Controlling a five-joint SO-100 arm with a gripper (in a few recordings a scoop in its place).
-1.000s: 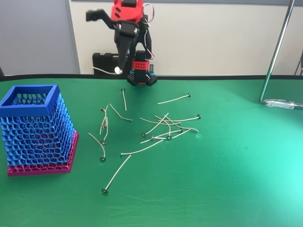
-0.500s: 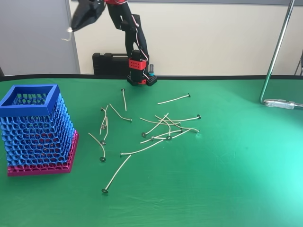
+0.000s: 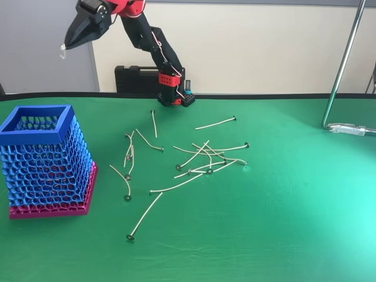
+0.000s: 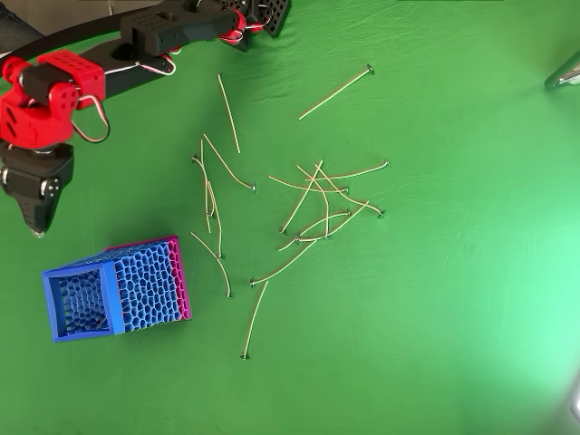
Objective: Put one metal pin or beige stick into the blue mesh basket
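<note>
Nearest you on the green counter stands the blue mesh basket; to its right in the fixed view your beige pins lie scattered, loose and crossing. Beyond the basket, high above its far side, your tool points mostly sideways, fingers pressed together on a small pale bit at the tip; whether that is a pin, you cannot tell

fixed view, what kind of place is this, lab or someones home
Most likely a lab or workshop test bench, not a home: a green cloth table, a small red and black robot arm fixed at its back edge, and a metal stand pole clamped at the right.
</note>
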